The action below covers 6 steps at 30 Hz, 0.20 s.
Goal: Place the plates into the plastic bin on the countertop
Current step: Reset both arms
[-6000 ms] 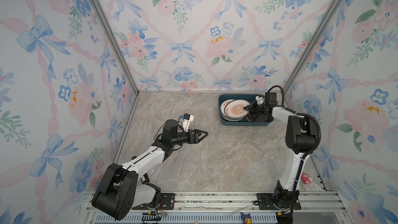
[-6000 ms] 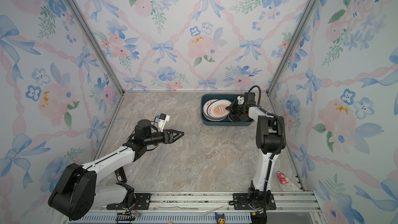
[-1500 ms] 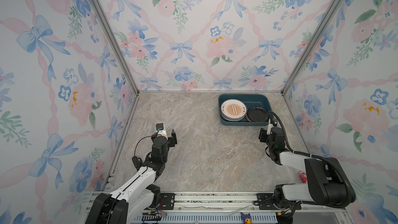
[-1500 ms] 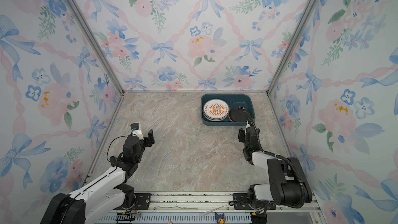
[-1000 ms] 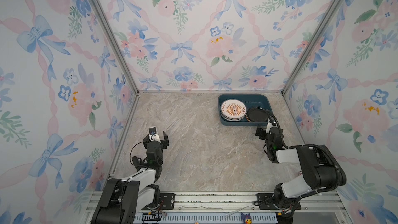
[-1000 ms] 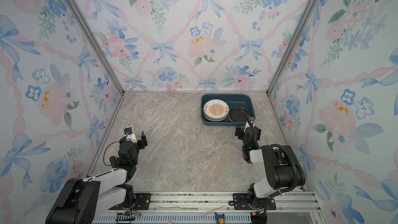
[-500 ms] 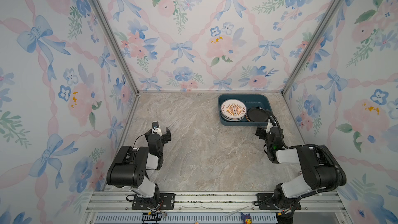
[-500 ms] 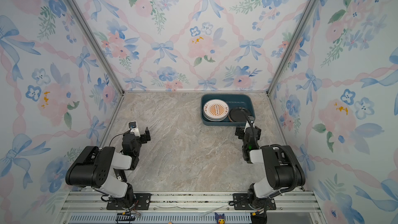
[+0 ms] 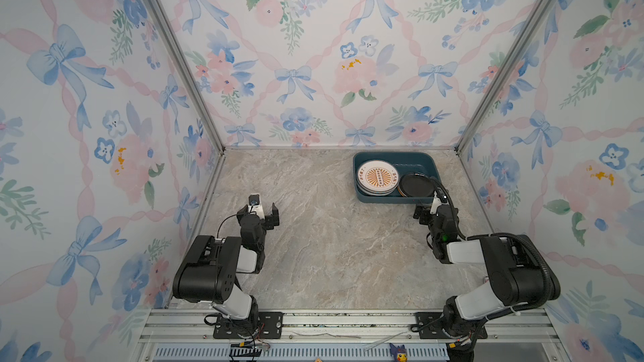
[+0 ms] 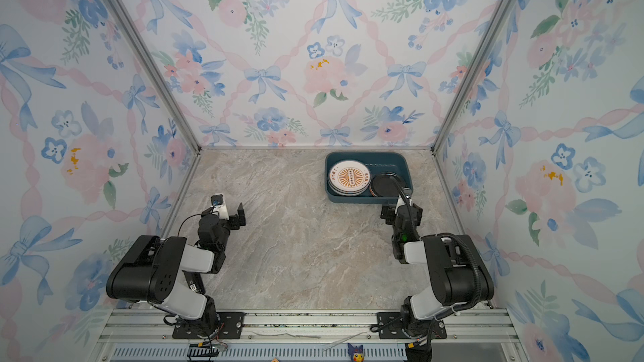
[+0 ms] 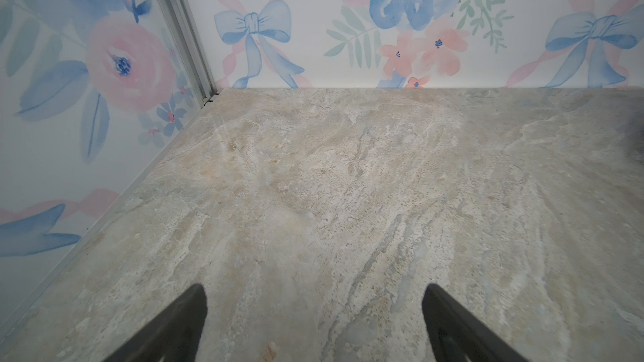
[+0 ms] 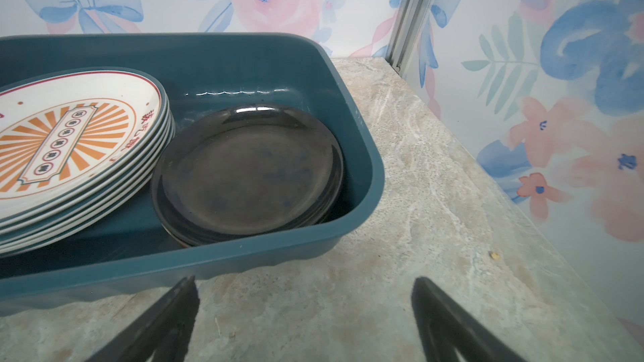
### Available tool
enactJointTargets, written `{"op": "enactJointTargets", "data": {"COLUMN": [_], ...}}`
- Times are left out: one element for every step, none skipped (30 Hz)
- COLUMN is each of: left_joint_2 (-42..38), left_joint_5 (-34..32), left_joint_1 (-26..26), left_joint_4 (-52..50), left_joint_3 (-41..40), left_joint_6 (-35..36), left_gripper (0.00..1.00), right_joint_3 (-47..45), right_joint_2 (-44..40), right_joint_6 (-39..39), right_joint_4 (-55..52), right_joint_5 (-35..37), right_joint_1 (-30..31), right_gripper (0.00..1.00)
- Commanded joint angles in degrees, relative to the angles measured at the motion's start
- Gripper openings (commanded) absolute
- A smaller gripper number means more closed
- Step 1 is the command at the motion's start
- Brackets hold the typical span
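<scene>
Countertop in left wrist view — stacked plates, bin in right

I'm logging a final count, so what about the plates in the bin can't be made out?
- Plates under the sunburst plate: right wrist view shows only rims, the stack cut by the picture edge.
- Plates under the black plate: hidden by it and the bin wall.
- Black plate's near edge in a top view: crossed by the right arm's cable.
</scene>
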Motion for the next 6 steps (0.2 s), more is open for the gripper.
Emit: {"op": "enactJointTargets", "data": {"left_joint_2": [-0.1,-0.1,-0.1,-0.2,-0.2,-0.2], "left_joint_5": [0.9,0.9,0.9,0.9,0.9,0.9], "left_joint_1": [0.3,0.3,0.3,0.3,0.3,0.3], "left_joint_4": [0.9,1.0,1.0,1.0,1.0,1.0], "left_joint_3": [0.8,0.8,0.7,0.7,0.7,0.7], "left_joint_6": [0.9,0.9,0.9,0.9,0.9,0.9], "left_gripper": [0.98,0.98,0.98,0.98,0.98,0.98], "right_joint_3": [0.6,0.6,0.6,0.6,0.5,0.0], "right_joint_2": [0.2,0.2,0.2,0.2,0.2,0.1], "right_joint_6": [-0.4,-0.4,-0.4,-0.4,-0.4,-0.5], "right_joint_4": [1.6,1.5,1.6,1.6,1.8,2.5], "right_joint_5": [1.0,1.0,1.0,1.0,1.2,1.9], "right_joint_1": [0.3,0.3,0.3,0.3,0.3,0.4], "right_gripper": [0.96,0.97,0.97,0.96,0.97,0.96]}}
